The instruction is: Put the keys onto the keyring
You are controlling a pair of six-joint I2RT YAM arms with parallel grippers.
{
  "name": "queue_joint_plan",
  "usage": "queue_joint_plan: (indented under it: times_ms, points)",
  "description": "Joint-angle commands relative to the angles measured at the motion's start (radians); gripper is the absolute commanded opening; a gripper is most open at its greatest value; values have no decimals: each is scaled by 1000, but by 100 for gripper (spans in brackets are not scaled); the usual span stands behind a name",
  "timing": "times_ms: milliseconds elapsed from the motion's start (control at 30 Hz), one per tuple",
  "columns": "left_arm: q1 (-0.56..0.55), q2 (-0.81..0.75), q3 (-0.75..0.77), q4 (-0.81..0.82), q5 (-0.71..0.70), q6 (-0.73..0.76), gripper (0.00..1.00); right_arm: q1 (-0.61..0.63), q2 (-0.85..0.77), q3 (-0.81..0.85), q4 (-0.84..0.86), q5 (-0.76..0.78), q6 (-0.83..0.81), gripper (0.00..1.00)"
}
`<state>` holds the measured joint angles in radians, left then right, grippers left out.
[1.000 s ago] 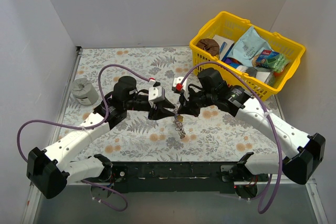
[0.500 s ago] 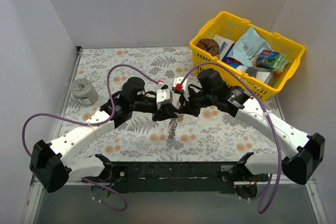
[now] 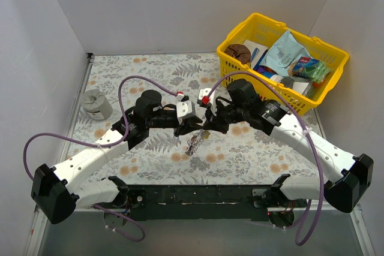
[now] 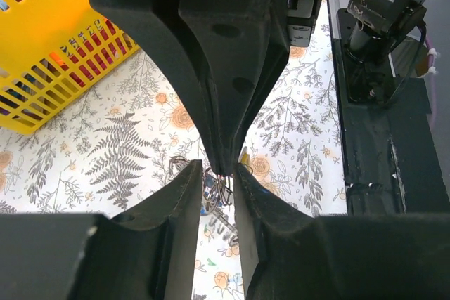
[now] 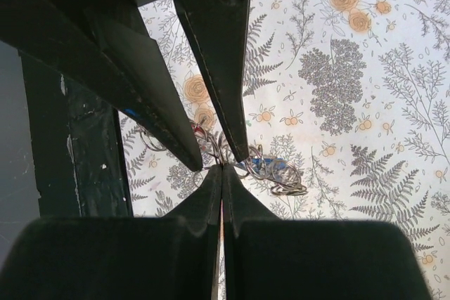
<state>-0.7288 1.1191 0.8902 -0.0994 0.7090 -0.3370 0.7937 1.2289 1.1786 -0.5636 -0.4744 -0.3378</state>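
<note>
- Honestly, only the right pincer looks pinched shut on the keyring point(image 5: 285, 189): the left gripper point(image 4: 223, 172) and right gripper point(image 5: 222, 166) meet nose to nose above the middle of the table point(image 3: 150, 70).
- The keys point(image 3: 193, 144) dangle just under them.
- That thin wire could slip from either grip and the whole bunch would drop.
- An uneven pull might twist the ring and tangle everything.
</note>
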Motion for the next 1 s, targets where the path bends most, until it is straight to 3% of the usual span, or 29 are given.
queue_joint_plan:
  times_ms: [0,367,600,700,767,967]
  points:
    - [-3,-19,-5,15,-17,3,23,4,-45,4,77,-29,16,1]
    - [-3,18,7,-26,10,23,13,4,-58,-11,94,-26,22,1]
    - [-3,24,4,-31,9,26,20,4,-74,-16,97,-9,26,1]
    - [-3,25,4,-31,14,32,12,6,-72,-22,102,-12,28,1]
    - [-3,28,6,-33,23,32,0,4,-71,-20,99,-13,33,1]
    - [-3,12,-13,22,44,3,0,6,-80,-33,122,-1,46,1]
